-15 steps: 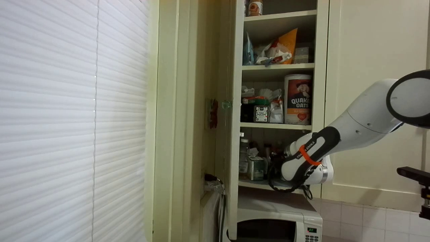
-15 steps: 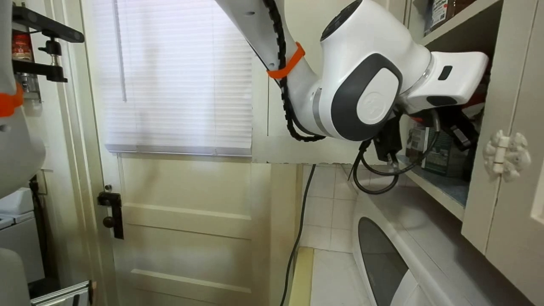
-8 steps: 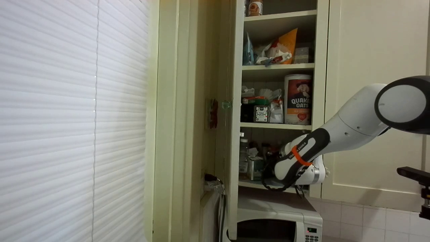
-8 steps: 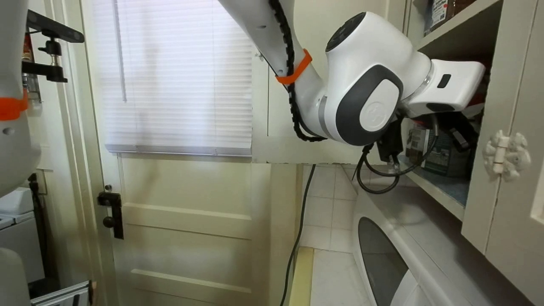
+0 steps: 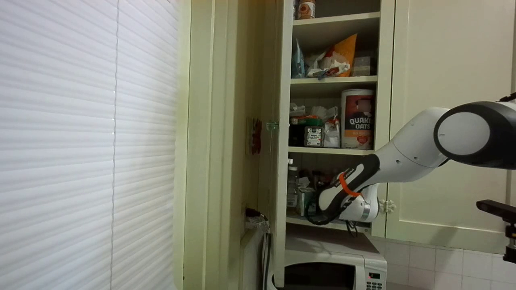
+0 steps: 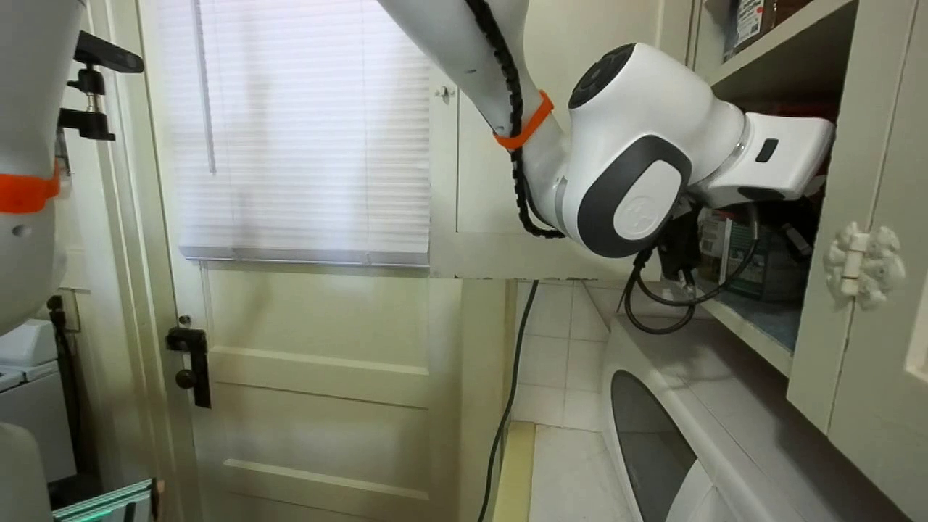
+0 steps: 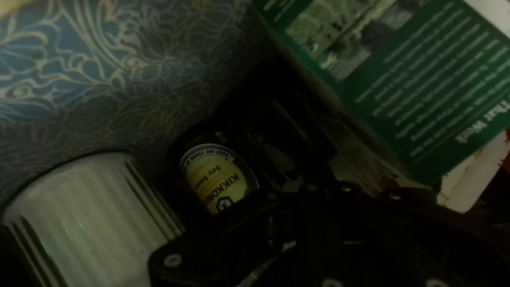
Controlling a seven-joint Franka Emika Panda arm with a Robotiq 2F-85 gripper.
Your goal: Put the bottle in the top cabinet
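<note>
in the top cabinet [image 5: 383,100], the soy sauce bottle [image 7: 219,175] is apparently set behind the front edge of the lowest shelf [image 7: 59,79]. the gripper [image 7: 330,186] is closed tight, nothing visibly held; it should be eased straight out, the green box [image 7: 392,85] left unbrushed.

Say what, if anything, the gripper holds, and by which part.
Nothing is held: the gripper is shut, partly hiding the soy sauce bottle in the wrist view.

The soy sauce bottle [image 7: 219,173] (yellow label, dimly seen, seemingly upright) sits inside the open cream cabinet [image 5: 332,151].
</note>
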